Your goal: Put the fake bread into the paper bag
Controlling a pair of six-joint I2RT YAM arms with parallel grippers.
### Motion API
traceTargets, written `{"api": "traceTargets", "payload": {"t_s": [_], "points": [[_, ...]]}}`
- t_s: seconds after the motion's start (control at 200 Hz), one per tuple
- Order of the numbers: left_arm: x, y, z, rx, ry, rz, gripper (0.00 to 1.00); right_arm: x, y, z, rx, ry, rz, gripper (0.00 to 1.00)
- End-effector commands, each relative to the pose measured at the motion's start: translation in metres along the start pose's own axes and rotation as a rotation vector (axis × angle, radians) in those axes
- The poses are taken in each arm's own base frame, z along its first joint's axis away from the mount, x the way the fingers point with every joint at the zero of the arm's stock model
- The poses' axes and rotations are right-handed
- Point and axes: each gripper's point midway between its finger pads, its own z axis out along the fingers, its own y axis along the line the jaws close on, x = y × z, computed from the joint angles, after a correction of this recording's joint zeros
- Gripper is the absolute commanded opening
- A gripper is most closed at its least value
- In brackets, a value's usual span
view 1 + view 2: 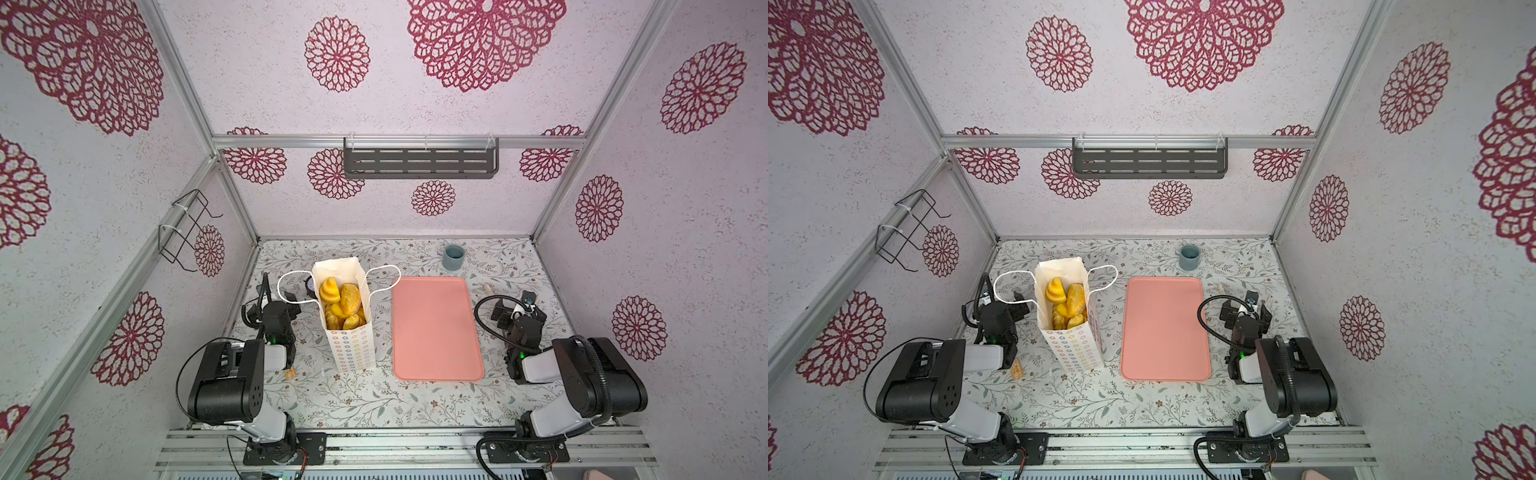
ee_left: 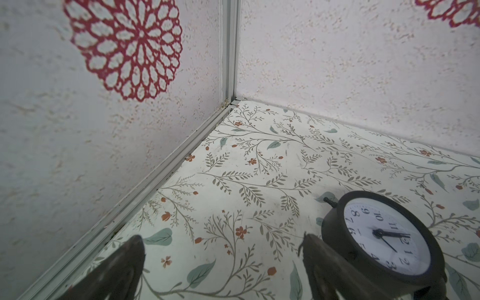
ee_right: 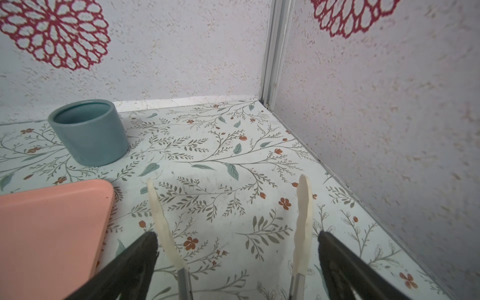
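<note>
The paper bag (image 1: 351, 353) is matt, the fake bread (image 1: 350, 298) glossy and plastic-looking, the tray (image 1: 436, 328) smooth, the cup (image 3: 88, 135) glazed, the walls (image 1: 415, 104) rough.

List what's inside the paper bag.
Golden fake bread sits in the paper bag: a ridged bun, a flat oval, smaller pieces below. Anything under that pile is hidden.

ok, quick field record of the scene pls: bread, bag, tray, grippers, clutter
paper bag: upright, open top, left of pink tray in both top views
fake bread: all visible pieces inside the bag
pink tray: no bread on it
left gripper: open, holding nothing, beside black alarm clock
right gripper: open; cream tongs tips between its jaws, grip unclear
clutter: blue-grey cup at back; tan cracker piece by left arm
</note>
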Motion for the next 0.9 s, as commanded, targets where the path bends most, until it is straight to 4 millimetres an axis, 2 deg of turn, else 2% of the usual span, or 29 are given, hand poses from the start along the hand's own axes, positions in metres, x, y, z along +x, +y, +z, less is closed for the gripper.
{"api": "traceTargets", "payload": {"t_s": [0.0,0.896], "points": [[-0.0113,-0.0031,0.0028,0.018,-0.027,-0.005,0.97,-0.0081,-0.0013,0.0012,0.002,-0.019,0.012,0.99],[-0.0125,-0.0032,0.0016,0.017,-0.034,-0.004,0.97,-0.0109,-0.0004,-0.0016,-0.002,-0.035,0.003,0.99]]}}
